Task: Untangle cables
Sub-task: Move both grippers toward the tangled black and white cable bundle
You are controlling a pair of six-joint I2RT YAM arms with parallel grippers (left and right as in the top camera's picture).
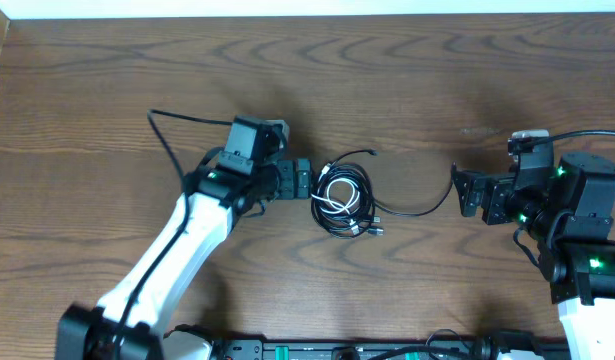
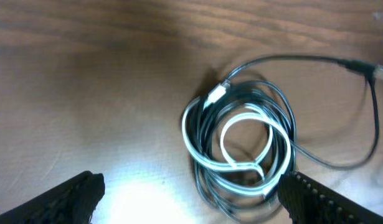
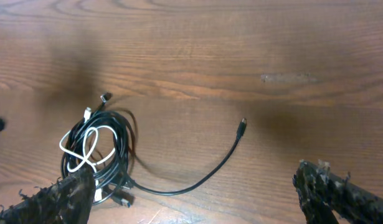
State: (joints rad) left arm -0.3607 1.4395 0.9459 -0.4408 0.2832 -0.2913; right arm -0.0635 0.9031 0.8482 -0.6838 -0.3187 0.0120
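**Your cables: one loose coil with a trailing tail**

You have the cables (image 1: 345, 200) lying flat in a single tangled coil near the middle of the table (image 1: 437, 80). Several turns of thin black cord (image 3: 121, 143) wind together with a shorter white cable (image 2: 223, 140), which makes a couple of loops within the coil. One long black tail (image 3: 203, 177) leaves the coil and curves away across the wood, ending in a small plug (image 3: 242, 124). A black plug end (image 3: 106, 97) and a white plug end (image 3: 87, 112) poke out at the coil's edge.

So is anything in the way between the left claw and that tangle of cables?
Nothing visible. The open left gripper sits right beside the cables, with only bare table between them.
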